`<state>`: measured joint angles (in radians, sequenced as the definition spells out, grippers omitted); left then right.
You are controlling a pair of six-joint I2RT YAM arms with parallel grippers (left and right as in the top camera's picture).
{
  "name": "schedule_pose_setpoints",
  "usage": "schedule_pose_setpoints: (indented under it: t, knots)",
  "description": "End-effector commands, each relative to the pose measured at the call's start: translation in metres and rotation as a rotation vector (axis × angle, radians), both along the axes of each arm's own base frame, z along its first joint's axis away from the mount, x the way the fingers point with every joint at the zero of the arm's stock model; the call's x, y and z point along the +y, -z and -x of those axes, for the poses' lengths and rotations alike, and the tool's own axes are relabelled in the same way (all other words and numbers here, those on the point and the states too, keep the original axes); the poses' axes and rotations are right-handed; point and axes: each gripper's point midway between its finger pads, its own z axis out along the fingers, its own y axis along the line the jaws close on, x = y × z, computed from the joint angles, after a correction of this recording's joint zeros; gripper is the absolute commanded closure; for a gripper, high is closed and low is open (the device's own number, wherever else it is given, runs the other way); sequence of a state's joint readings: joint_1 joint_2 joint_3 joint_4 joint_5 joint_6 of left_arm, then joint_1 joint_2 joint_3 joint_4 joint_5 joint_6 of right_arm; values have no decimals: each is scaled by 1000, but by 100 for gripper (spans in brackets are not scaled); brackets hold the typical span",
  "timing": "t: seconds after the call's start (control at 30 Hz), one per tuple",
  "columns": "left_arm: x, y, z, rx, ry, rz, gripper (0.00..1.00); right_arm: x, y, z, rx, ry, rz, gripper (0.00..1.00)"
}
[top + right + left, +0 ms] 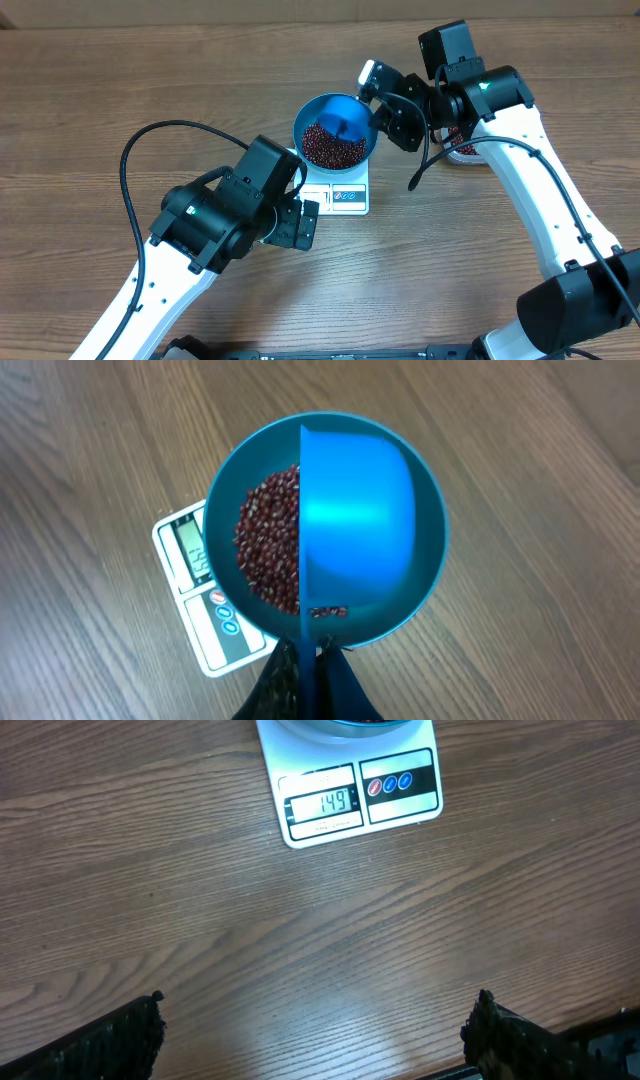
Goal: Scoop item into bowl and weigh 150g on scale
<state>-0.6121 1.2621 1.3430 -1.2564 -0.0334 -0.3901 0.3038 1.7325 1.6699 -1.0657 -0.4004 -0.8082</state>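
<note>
The blue bowl (312, 115) stands on the white scale (345, 195) and holds a heap of dark red-brown beans (330, 148). In the left wrist view the scale (400, 815) shows 149 on its display. My right gripper (308, 665) is shut on the handle of a blue scoop (355, 530). The scoop is turned on its side over the bowl (430, 560), beside the beans (268, 540), with a few beans left at its lower edge. My left gripper (318, 1030) is open over bare table just in front of the scale, with nothing between its fingers (110, 1040).
A container of red beans (462, 148) sits to the right of the bowl, mostly hidden under my right arm. A black cable (130, 170) loops over the table to the left of my left arm.
</note>
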Motion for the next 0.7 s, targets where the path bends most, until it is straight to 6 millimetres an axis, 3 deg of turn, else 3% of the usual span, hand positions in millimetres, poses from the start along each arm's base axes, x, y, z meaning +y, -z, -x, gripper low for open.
schedule_pose_setpoints:
  t: [0.0,0.27,0.67]
  knots:
    - [-1,-2,1,-4,-2,7,1,5,-26,-3,-36,58,-59,96]
    - [-1,-2,1,-4,-2,7,0,19,-26,1,-18,84,-68,96]
    - [-1,-2,1,-4,-2,7,0,18,-24,0,-18,113,-45,96]
